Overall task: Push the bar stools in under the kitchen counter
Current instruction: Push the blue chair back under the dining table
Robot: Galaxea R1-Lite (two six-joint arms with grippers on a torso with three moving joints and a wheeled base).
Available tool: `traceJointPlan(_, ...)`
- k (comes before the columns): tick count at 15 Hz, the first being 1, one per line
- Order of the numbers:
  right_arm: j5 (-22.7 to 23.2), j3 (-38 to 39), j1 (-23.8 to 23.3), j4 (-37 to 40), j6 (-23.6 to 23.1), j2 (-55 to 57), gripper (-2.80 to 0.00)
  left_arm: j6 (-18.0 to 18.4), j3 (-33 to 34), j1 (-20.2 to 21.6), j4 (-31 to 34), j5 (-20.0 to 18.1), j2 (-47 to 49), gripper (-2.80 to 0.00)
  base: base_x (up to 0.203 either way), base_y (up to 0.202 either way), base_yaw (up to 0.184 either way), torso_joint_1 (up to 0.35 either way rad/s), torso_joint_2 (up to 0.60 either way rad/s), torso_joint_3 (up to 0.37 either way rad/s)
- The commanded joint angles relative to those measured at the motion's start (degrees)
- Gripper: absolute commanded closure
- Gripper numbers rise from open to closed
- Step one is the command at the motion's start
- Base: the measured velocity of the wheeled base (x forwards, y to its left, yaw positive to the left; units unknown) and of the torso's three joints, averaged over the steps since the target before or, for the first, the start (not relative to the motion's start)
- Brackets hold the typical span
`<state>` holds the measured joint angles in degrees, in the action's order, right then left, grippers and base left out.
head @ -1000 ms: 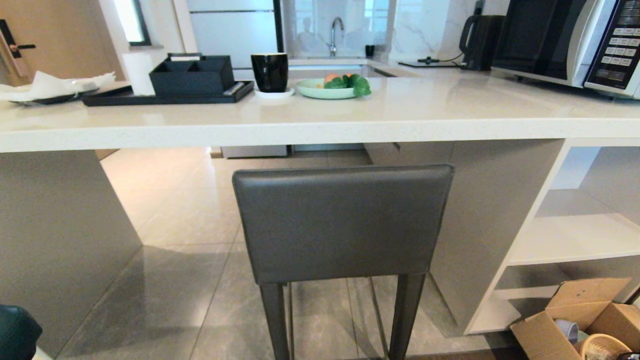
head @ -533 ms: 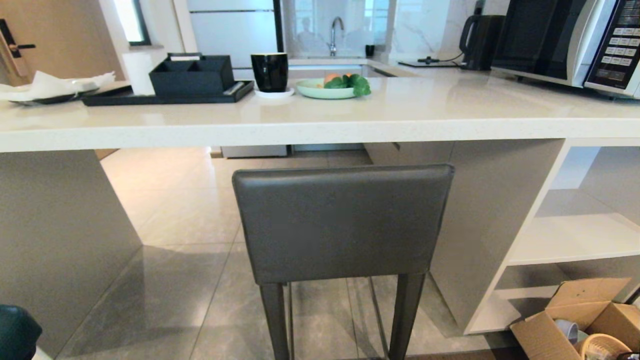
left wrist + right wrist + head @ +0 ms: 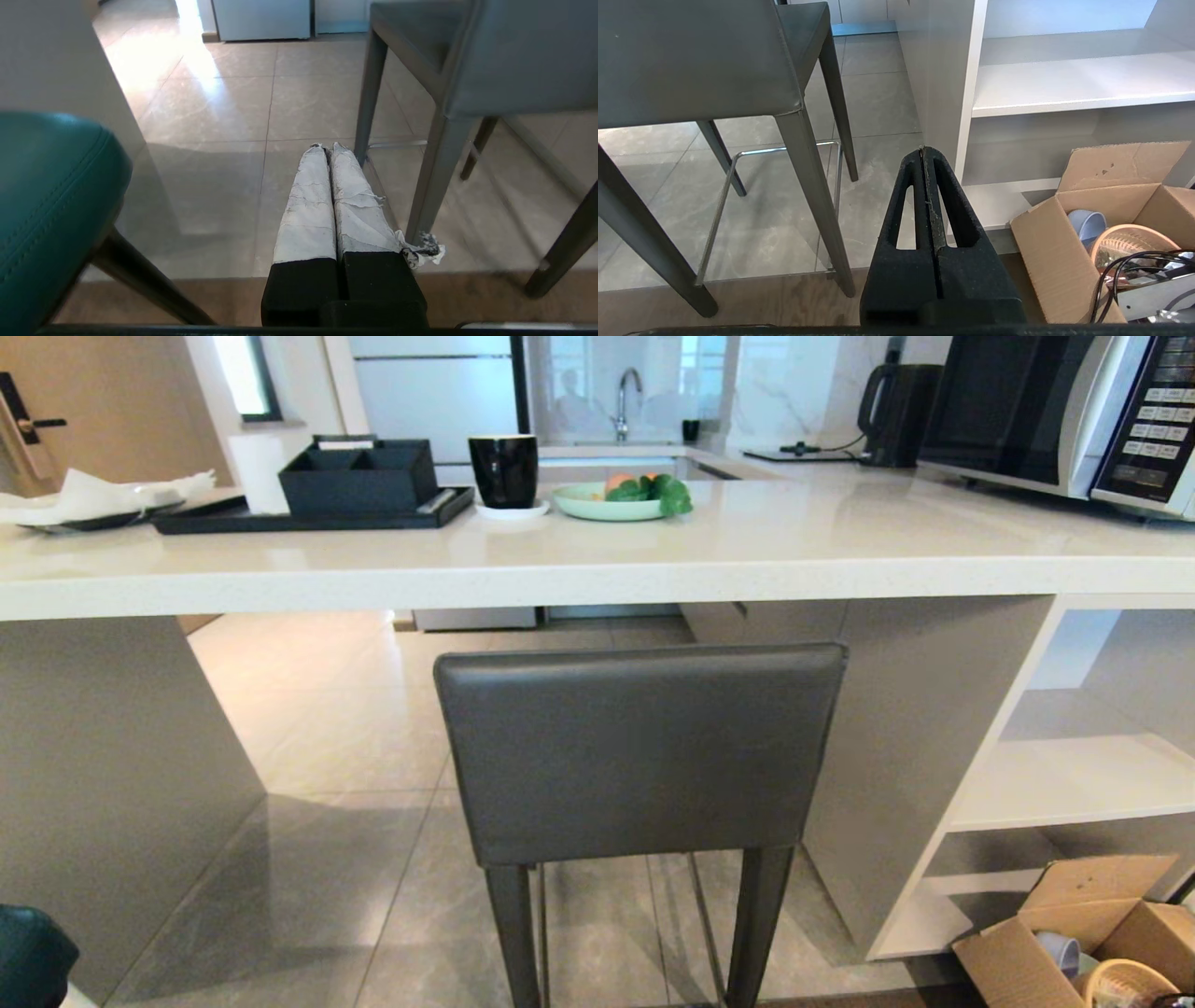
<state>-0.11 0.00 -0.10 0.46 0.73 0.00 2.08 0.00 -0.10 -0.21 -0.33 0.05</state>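
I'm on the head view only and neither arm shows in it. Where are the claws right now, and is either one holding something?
Observer: The left claw is shut and empty, low above the floor, with the teal stool on one side and the grey stool on the other.
Operator: And the right one?
Observer: The right claw is shut on nothing, between the grey stool and the white shelves.
Operator: Is either one touching a stool?
Observer: No, both are clear of the stools.
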Motion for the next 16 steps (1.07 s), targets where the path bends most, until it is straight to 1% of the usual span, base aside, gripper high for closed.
traceJointPlan(1, 0.0, 0.09, 0.1, -0.02, 0.06, 0.09, 0.0, -2.87, -0.09, 0.07, -0.14, 0.23, 0.13, 0.0, 0.0, 0.0, 0.0, 0.0, 0.0, 0.0)
traceJointPlan(16, -0.15, 0.09, 0.01, -0.02, 0.67, 0.17, 0.0, -3.13, 0.0, 0.1, -0.67, 0.42, 0.13, 0.0, 0.0, 0.0, 0.0, 0.0, 0.0, 0.0)
